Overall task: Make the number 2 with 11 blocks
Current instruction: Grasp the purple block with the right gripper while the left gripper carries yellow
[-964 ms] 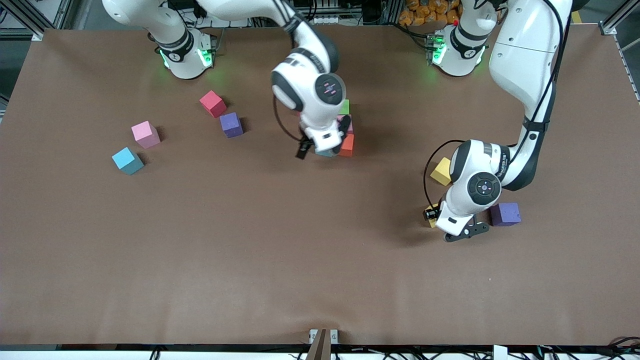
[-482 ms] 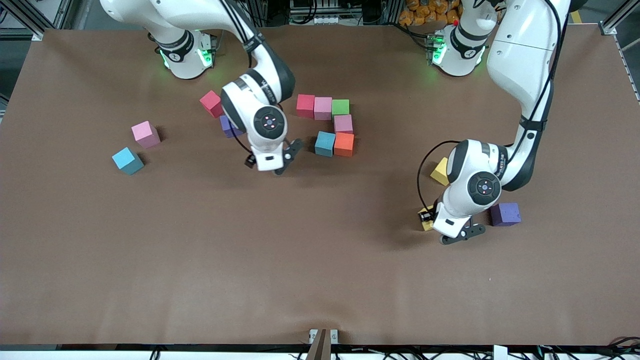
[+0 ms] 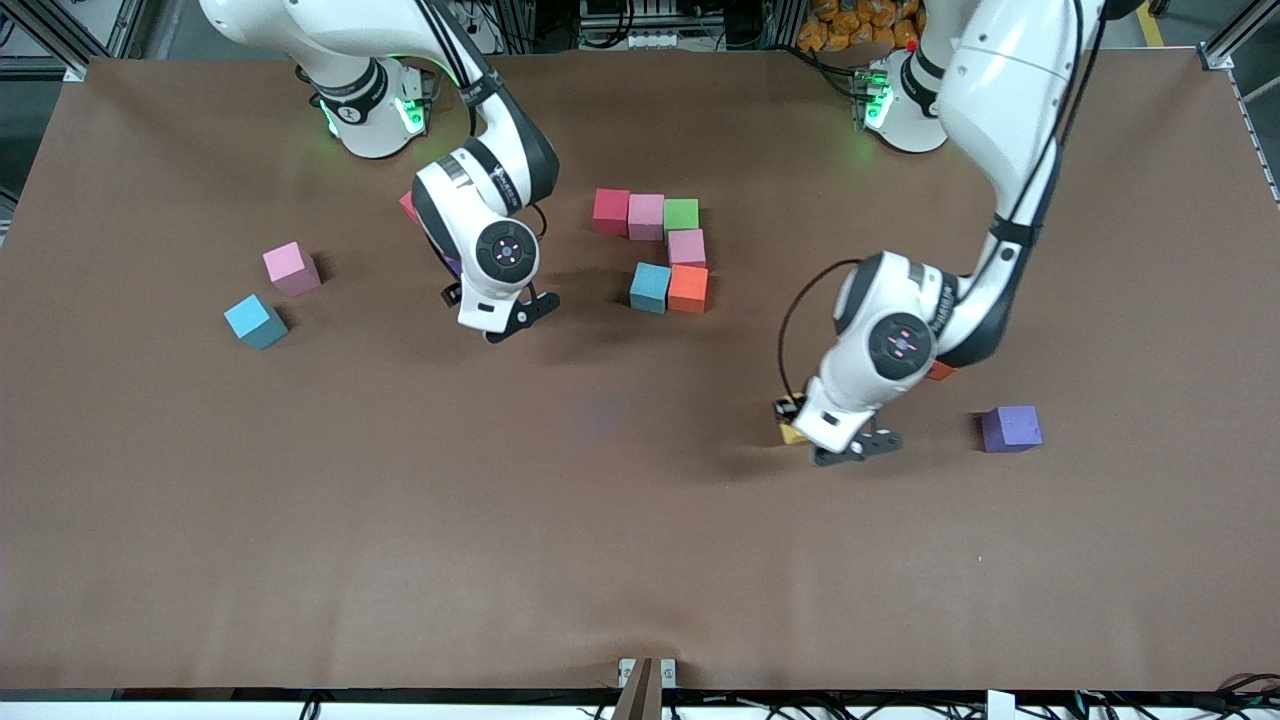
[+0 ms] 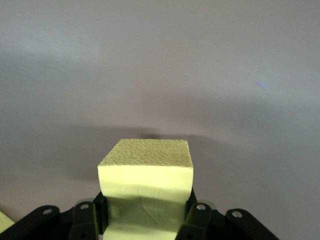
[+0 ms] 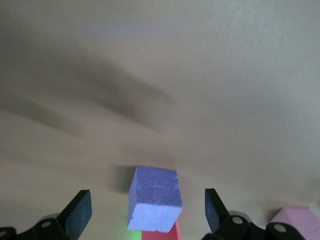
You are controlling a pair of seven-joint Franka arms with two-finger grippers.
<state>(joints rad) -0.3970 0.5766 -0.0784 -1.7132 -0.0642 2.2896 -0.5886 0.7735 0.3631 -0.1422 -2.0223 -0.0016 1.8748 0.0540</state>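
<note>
now | l gripper (image 4: 145,220) grips yellow cube (image 4: 146,187) | r gripper (image 5: 147,212) open, over purple cube (image 5: 154,197)

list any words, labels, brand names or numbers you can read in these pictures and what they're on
None can be read.
Left arm: dark lettering on the forearm by the wrist, too small and angled to read.
Right arm: a similar marking on the forearm, also unreadable.
Blocks, such as the yellow block in the left gripper and the purple block: plain faces.
Table: no print.

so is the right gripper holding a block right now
No, the right gripper is open with empty fingers, and the purple block sits untouched on the table between them.
</note>
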